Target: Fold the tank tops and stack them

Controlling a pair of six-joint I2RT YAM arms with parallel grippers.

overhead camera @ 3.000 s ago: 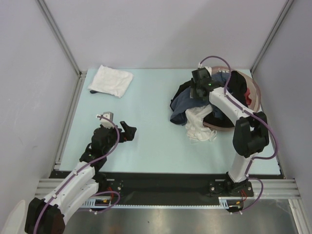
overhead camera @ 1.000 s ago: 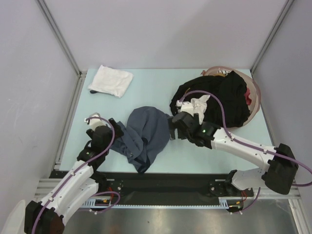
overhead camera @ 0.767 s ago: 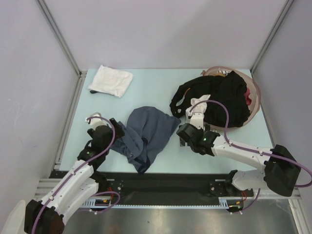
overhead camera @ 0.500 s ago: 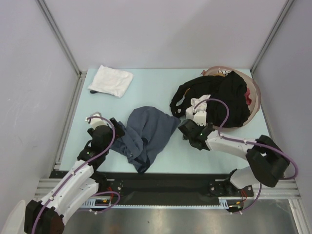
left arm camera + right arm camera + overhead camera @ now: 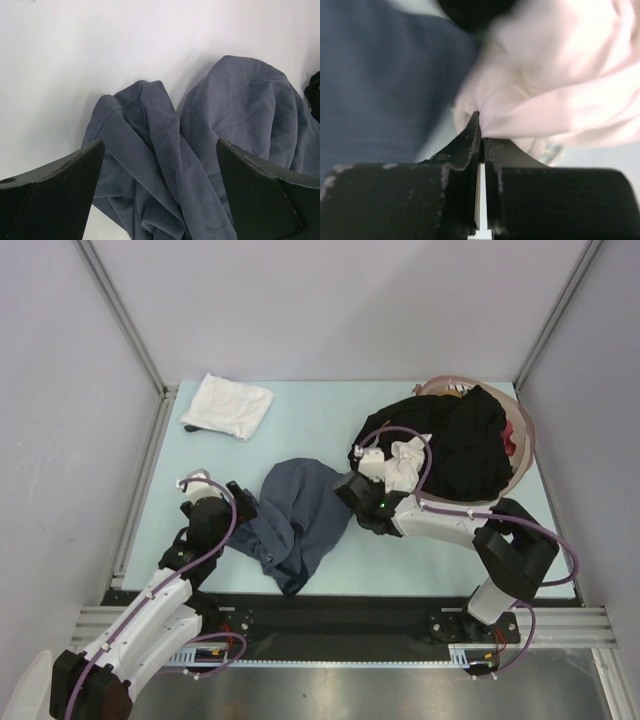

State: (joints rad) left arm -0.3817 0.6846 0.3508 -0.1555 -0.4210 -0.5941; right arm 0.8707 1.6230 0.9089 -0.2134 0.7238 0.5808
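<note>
Right wrist: right jaws together at white top (image 5: pixel 560 90); left wrist: left jaws apart above grey-blue top (image 5: pixel 240 110).

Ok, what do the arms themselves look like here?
White links and black joints on left arm and right arm, a purple cable looped along each. The left gripper and right gripper have black wedge-shaped fingers, the right one's scuffed pale. A green light sits at the right wrist.

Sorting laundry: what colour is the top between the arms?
Top is slate grey-blue; clearest in left wrist view.
</note>
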